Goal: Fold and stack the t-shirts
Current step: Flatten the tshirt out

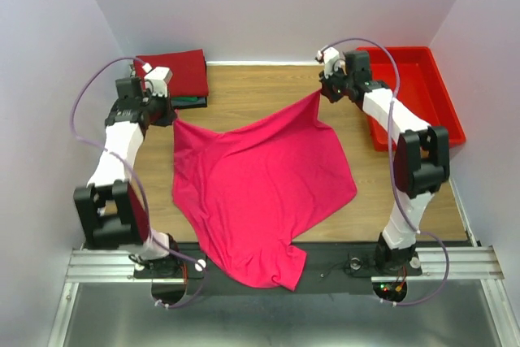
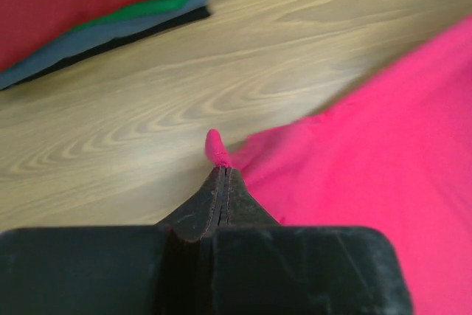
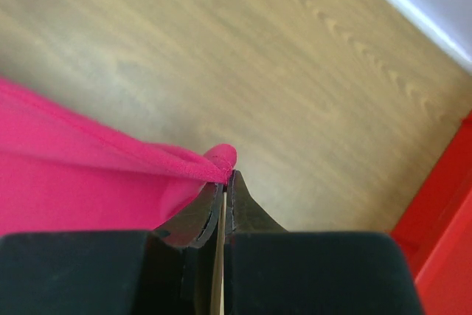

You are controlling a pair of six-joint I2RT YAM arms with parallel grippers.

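spread t-shirt (image 1: 260,184): table (image 1: 260,87) centre, lower edge hanging over near side. folded stack (image 1: 179,75): far left corner. bin (image 1: 410,79): far right.

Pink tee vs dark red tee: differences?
Pink tee is spread open mid-table; dark red tee is folded atop the far-left stack. Left end effector and right end effector each pinch a pink tee corner; neither holds the dark red tee. Both look plain, unprinted.

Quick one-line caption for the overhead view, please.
Left gripper and right gripper pinch far corners of the pink t-shirt; folded stack left, red bin right.
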